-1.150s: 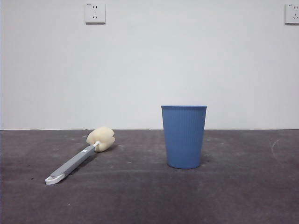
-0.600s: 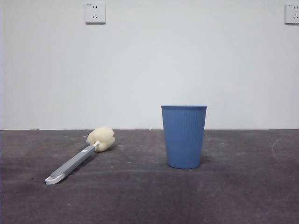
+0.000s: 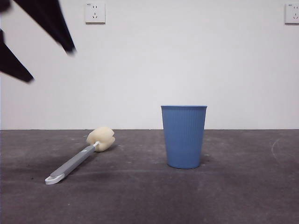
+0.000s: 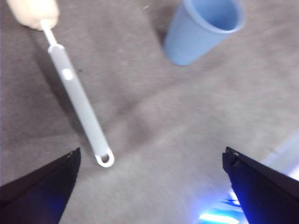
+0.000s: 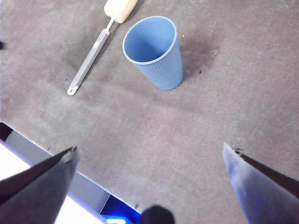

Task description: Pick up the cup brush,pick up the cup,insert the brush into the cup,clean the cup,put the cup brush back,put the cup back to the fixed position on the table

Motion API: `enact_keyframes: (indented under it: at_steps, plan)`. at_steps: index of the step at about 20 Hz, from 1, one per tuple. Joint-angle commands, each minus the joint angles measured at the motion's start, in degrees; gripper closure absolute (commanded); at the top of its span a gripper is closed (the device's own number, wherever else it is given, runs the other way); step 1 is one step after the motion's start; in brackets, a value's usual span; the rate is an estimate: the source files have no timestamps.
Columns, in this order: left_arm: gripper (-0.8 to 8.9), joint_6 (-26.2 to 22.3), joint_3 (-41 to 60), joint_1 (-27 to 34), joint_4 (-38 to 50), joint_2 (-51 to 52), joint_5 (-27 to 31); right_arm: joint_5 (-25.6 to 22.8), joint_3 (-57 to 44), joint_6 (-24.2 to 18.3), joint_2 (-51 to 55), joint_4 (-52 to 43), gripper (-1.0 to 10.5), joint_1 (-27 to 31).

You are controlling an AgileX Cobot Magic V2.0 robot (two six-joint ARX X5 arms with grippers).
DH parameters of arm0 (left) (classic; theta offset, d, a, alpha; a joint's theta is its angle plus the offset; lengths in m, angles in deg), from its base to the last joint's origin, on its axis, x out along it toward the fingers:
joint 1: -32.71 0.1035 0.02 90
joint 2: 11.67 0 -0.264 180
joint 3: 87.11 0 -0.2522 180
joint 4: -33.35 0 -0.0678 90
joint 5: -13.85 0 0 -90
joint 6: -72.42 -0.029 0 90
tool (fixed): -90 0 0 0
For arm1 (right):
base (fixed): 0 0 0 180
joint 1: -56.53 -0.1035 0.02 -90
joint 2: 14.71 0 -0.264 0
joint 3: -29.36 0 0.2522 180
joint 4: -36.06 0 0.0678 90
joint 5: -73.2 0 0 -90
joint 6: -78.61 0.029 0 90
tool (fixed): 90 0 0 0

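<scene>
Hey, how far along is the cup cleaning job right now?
Nothing looks done yet. The cup brush lies flat on the table, and the cup stands upright beside it, apart from it and ungripped. In hand: the left end effector hangs open above the brush handle, seemingly lining up the first pick. The right end effector is open, well above the table. Every step is left: picking both up, scrubbing, returning both.
</scene>
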Motion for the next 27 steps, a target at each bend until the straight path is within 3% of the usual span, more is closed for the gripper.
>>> enact_keyframes:
  at_steps: [1,8,19,27]
  plan:
    - [2.17,3.3,-0.1,-2.3,3.4,-5.0,6.6,0.1,0.0,0.7,0.0,-0.3,3.9,-0.1]
    - [2.20,6.1,-0.1,-3.4,7.6,-20.1,13.0,0.1,0.0,1.0,0.0,-0.3,3.9,-0.1]
    - [2.27,10.2,-0.1,-4.0,10.9,-29.3,18.3,0.1,0.0,1.4,0.0,-0.3,3.9,-0.1]
    - [6.64,10.5,-0.1,-5.2,10.6,-30.1,18.8,0.1,0.0,1.5,0.1,-0.3,4.2,-0.1]
